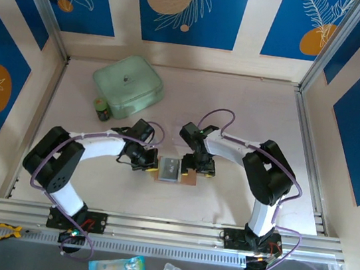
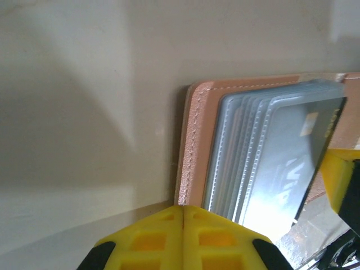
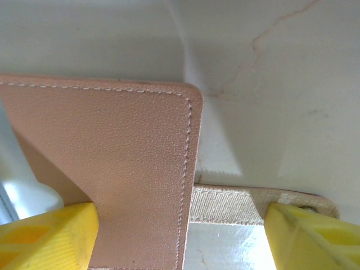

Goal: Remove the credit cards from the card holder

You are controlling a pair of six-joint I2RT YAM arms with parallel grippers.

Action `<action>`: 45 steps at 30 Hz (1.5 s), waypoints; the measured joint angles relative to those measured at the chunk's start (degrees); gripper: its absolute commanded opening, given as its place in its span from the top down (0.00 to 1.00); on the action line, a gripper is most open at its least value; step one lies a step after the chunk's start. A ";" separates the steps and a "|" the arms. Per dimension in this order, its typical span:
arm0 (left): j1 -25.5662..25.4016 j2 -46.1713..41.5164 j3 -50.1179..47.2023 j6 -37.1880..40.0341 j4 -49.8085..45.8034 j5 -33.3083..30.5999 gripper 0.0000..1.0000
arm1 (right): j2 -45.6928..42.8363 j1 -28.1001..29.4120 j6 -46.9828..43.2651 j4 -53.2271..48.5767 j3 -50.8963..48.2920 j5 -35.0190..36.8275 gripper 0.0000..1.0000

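On the pale desk (image 1: 249,118), the small tan-pink leather bifold card holder (image 1: 172,169) lies open between the arms. The left end effector (image 2: 183,236) has its yellow fingers closed together at the cover's edge; whether it is pinching or pressing I cannot tell. The right end effector (image 3: 180,239) stands wide around a leather flap. A thin dark credit card (image 2: 298,157) sits in grey plastic sleeves (image 2: 236,163). It is probably light, stiff and slick, and best pinched by a protruding edge. Farther back rests a mint-green zip case (image 1: 128,86).

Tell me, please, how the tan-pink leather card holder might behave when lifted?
The tan-pink leather card holder probably flexes: both flaps lie open flat. Its grey plastic sleeves fan loosely, so they may flop. It looks thin, so it is likely light.
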 measured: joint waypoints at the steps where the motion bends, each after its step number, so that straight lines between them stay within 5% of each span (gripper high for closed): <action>1: 0.00 -0.57 0.11 0.00 -0.04 -0.09 1.00 | -0.02 0.00 0.00 0.00 0.00 0.00 0.25; 14: -1.42 -1.70 5.53 0.00 0.15 0.70 0.86 | -8.57 -0.11 0.24 3.48 -1.81 -1.29 0.32; 28: -3.85 1.22 5.86 0.31 0.11 1.09 0.98 | -11.21 -3.26 2.03 18.62 -7.65 -19.02 0.64; 45: -3.85 3.58 5.14 0.44 0.48 1.05 1.00 | -6.97 -3.65 3.26 28.76 -11.15 -27.34 0.74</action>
